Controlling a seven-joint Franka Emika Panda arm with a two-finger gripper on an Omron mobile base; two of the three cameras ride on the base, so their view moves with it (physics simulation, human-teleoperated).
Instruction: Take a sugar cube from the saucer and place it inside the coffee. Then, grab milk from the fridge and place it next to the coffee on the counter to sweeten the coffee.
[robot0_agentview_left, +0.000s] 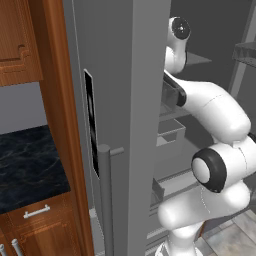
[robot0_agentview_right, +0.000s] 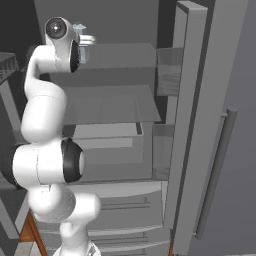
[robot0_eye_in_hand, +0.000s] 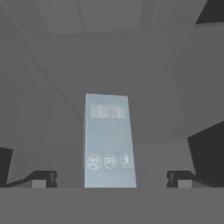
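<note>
The fridge (robot0_agentview_left: 117, 75) stands open, and my arm reaches into its upper part. On a grey inner shelf (robot0_agentview_right: 115, 57) stands the milk (robot0_eye_in_hand: 108, 140), an upright pale blue-white carton with a barcode near its top; its top also peeks out behind my wrist (robot0_agentview_right: 80, 29). My gripper (robot0_eye_in_hand: 111, 179) is open. Its dark fingertips (robot0_eye_in_hand: 43, 178) stand wide on either side of the carton's lower part and do not touch it. In the right base view the gripper (robot0_agentview_right: 86, 42) sits right by the carton. The black counter (robot0_agentview_left: 25, 165) lies to the fridge's left.
The open right door (robot0_agentview_right: 200, 100) with its long handle (robot0_agentview_right: 215, 175) and door bins (robot0_agentview_right: 167, 70) flanks the arm. Below are more shelves and a drawer (robot0_agentview_right: 107, 137). The left door (robot0_agentview_left: 140, 150) has a handle (robot0_agentview_left: 105, 200). Wooden cabinets (robot0_agentview_left: 20, 40) border the fridge.
</note>
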